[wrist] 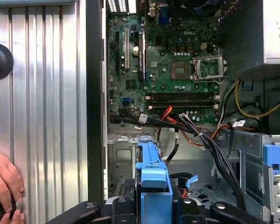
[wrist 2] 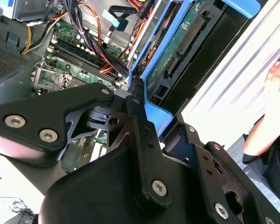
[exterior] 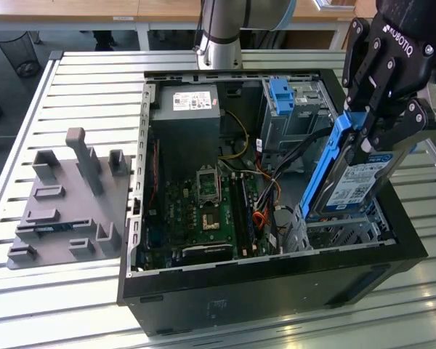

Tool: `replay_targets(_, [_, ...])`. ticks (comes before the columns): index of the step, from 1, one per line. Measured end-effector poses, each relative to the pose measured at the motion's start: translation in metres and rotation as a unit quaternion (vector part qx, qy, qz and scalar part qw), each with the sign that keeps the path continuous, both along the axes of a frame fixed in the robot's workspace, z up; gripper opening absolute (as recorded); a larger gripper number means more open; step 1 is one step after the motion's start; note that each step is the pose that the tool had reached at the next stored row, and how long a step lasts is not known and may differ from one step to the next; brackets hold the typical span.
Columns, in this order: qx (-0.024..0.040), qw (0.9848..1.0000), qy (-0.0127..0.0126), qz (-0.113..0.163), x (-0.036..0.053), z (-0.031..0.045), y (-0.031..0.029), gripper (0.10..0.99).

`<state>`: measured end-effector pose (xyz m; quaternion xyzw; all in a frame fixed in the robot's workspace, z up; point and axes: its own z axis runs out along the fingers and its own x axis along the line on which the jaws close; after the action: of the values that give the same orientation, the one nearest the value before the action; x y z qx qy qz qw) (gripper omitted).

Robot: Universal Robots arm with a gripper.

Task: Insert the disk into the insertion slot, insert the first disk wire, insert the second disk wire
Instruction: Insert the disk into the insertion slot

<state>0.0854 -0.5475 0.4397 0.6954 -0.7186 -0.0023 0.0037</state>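
While the claw (exterior: 365,129) is clamped shut on the upper end of the disk (exterior: 352,182), gripping its blue carrier from both sides, the disk hangs steeply tilted inside the case (exterior: 276,291).

Exterior view: the disk's long axis runs from about 1 o'clock (held end) to 7 o'clock (free end). The label side faces the camera.

The slot (exterior: 345,231) lies at 7 o'clock from the claw, in line with that axis. The free end is at the slot's mouth, against or just above the perforated wall; cannot tell which.

Judgement: not yet seated. The slot opens upward and runs down into the case, roughly in line with the steep disk.

Black cables (exterior: 294,153) hang at 9 o'clock from the disk, near but apart. Nothing looks plugged into the disk's connector edge in the second wrist view.

A person's hand (wrist: 4,186) rests on the counter (wrist: 46,93) beside the case.
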Motion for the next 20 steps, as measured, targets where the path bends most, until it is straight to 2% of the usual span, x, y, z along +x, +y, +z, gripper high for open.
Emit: replay_targets(20, [0.0,1.0,0.0,0.0,0.0001,-0.0158,0.0,0.365])
